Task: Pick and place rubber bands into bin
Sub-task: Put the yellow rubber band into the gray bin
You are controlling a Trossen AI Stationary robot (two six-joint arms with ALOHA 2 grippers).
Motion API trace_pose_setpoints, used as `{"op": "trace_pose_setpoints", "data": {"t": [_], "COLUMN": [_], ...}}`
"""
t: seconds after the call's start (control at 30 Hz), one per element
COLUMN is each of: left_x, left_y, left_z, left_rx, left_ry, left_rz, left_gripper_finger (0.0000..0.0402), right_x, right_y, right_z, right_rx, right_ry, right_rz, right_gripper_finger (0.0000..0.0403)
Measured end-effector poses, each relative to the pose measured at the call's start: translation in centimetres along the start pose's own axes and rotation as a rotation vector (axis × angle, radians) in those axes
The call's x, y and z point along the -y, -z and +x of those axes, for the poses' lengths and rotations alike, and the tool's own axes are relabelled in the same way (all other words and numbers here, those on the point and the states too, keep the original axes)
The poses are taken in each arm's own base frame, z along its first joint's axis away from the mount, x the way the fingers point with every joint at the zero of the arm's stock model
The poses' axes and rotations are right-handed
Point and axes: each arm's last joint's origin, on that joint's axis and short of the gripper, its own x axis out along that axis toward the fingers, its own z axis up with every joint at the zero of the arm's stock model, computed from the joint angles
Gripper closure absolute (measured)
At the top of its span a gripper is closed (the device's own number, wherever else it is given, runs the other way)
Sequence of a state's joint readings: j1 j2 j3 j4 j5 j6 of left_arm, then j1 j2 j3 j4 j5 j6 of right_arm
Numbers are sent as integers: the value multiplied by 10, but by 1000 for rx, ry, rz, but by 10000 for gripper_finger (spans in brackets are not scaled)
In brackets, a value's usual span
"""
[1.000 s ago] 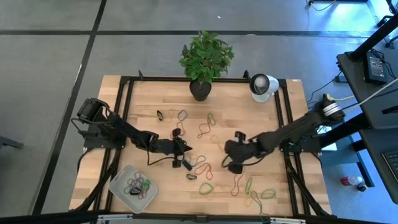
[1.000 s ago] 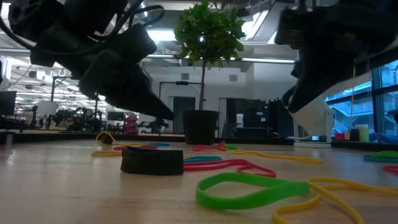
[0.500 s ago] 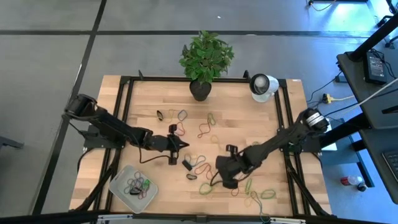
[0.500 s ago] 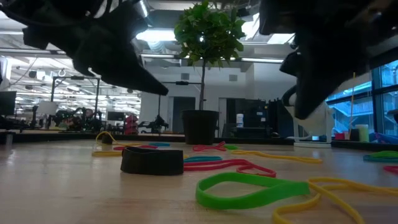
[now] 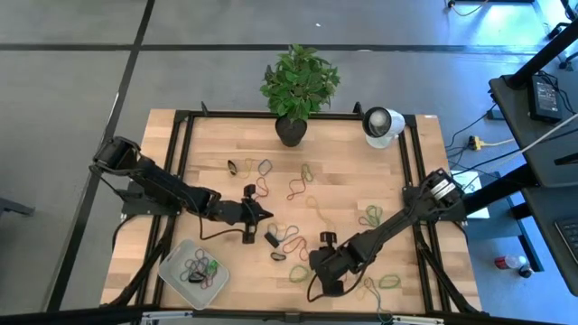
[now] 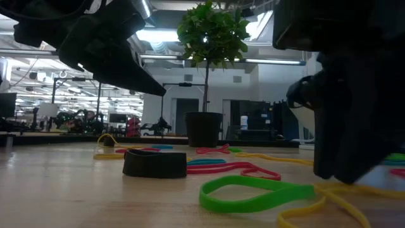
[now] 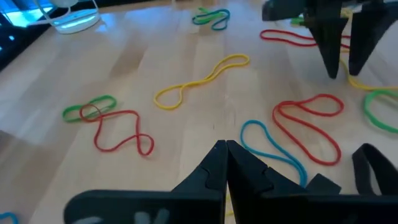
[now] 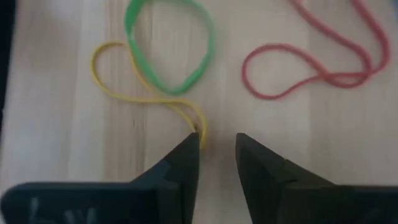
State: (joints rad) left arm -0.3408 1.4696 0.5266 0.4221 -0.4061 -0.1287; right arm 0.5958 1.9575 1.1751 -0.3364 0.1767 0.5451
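Note:
Loose rubber bands lie flat over the wooden table: a green loop (image 8: 168,50), a yellow one (image 8: 149,93) and a red one (image 8: 311,68) just ahead of my right gripper (image 8: 217,146). That gripper (image 5: 313,273) is open and points steeply down near the table's front edge. My left gripper (image 5: 268,214) hovers shut and holding nothing above the table's middle, over a blue band (image 7: 273,149). The translucent bin (image 5: 172,271) sits at the near left with several bands (image 5: 200,268) inside. My right gripper has one fingertip (image 8: 189,146) right beside the yellow band's end (image 8: 198,132), coming from above. I cannot tell whether it touches the band. The band lies flat on the table, outside the gap between the fingers.
A small black block (image 5: 271,239) lies between the two grippers. A potted plant (image 5: 291,126) and a white round device (image 5: 381,125) stand at the far edge. More bands lie scattered about the middle (image 5: 298,188) and near right (image 5: 388,282).
My right gripper has swept from the table's middle right toward the near edge and the left, and has come down beside the green and yellow bands. My left gripper has risen a little and drawn back toward the left. No band has moved.

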Motion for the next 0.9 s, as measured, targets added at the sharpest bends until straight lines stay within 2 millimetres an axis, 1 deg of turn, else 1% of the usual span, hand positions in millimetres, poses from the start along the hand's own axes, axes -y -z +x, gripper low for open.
{"op": "trace_pose_setpoints", "data": {"t": [0.1, 0.2, 0.3, 0.4, 0.43, 0.57, 0.63, 0.7, 0.9], "left_x": [0, 0, 1, 3, 5, 11, 13, 13, 12], "left_y": [0, 1, 1, 1, 1, 2, 2, 2, -1], "left_z": [0, 0, 0, -1, -2, -4, -5, -5, -6], "left_rx": [-1, -9, -9, -9, -9, -7, -4, -1, 33], "left_ry": [6, 6, 11, 21, 27, 49, 47, 32, -21], "left_rz": [-27, -39, -39, -42, -40, -28, -10, 12, 9], "left_gripper_finger": [400, 400, 400, 400, 400, 400, 400, 398, 399], "right_x": [-2, -2, -2, -3, -3, -1, 3, 6, 20], "right_y": [1, 2, 3, 3, 3, 3, 7, 5, 4], "right_z": [2, 2, 4, 6, 6, 1, -8, -20, -62], "right_rx": [-11, -15, -22, -26, -26, -40, -72, -63, -34], "right_ry": [-25, -26, -23, -30, -31, -22, 28, 69, 235], "right_rz": [-1, -7, -27, -29, -30, -38, -50, -48, -44], "right_gripper_finger": [281, 289, 325, 382, 391, 396, 400, 399, 401]}}
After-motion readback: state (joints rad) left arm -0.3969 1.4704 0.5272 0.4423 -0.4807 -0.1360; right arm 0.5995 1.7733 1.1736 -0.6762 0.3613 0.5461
